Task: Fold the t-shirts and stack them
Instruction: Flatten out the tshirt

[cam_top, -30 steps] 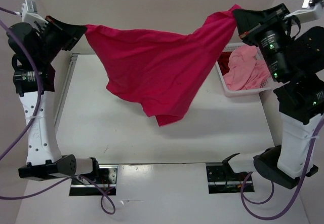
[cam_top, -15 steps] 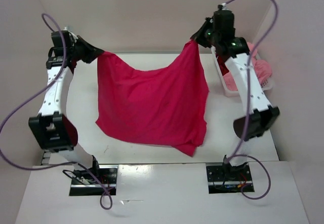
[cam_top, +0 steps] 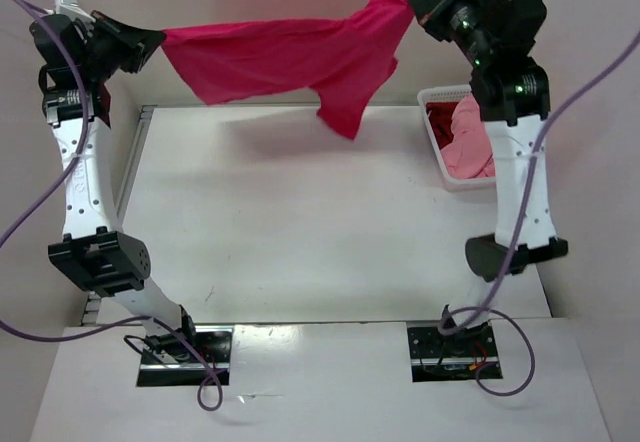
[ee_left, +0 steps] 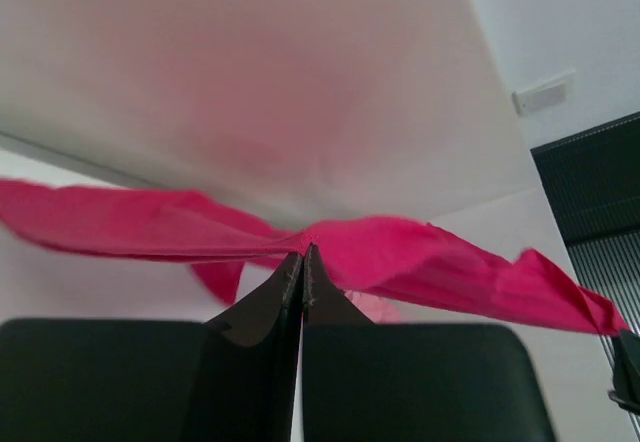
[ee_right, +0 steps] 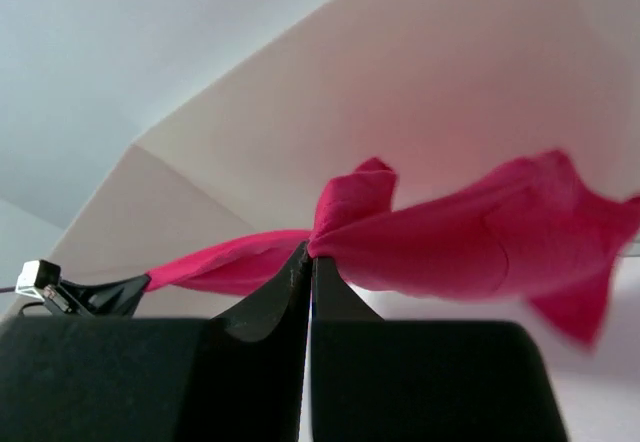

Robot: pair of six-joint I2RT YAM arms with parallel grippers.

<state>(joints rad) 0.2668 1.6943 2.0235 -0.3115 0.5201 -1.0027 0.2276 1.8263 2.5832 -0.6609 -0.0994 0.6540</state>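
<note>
The crimson-pink shirt hangs in the air high over the far end of the tabletop, stretched almost level between the two arms, with nothing of it touching the surface. It is thin, soft knit cloth with a matte face, drawn into a long creased band rather than a flat sheet, and a loose pointed flap droops from it nearer the right end. The left claw is pressed together on one end of the band and the right claw on the other; each wrist view shows the dark fingertips closed tight with only a small nip of fabric between them. That small bite looks like the main risk: any further pull apart, or a quick swing, could tug the slick cloth out of one pinch and let the shirt fall in a heap. Because it is bunched, lowering it as it is would likely lay it down twisted, with the drooping flap tucked under, which would spoil a clean fold. The flap also hangs not far from the white lattice basket at the right edge, whose open plastic grid could snag it on the way down. Inside the basket lie the crumpled salmon shirt and, at its far end, the dark red shirt, both unfolded
</note>
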